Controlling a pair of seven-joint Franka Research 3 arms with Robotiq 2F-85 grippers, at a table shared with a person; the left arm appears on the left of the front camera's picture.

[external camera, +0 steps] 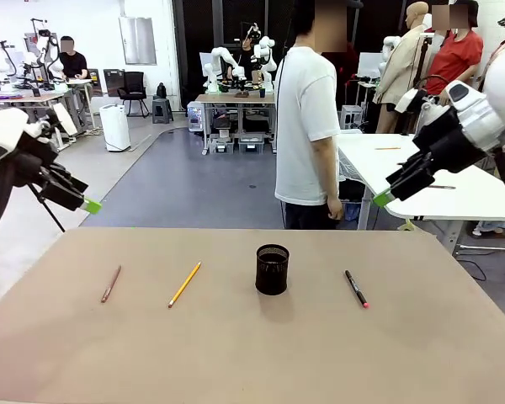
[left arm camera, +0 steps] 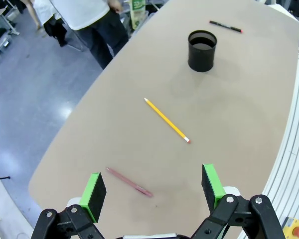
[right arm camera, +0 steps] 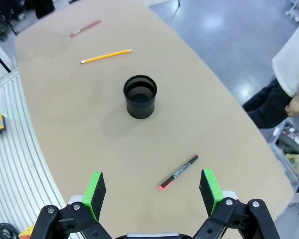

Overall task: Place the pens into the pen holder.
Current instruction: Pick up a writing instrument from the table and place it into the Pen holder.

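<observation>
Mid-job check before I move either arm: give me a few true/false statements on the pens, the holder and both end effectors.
1. No pen is in the pen holder. True.
2. The black marker lies on the robot's left of the pen holder. False: it lies alone on the robot's right of it.
3. The left end effector and the right end effector are open and hold nothing. True.
4. The yellow pencil lies across the reddish-brown pen. False: they lie apart, both on the robot's left of the pen holder.
</observation>
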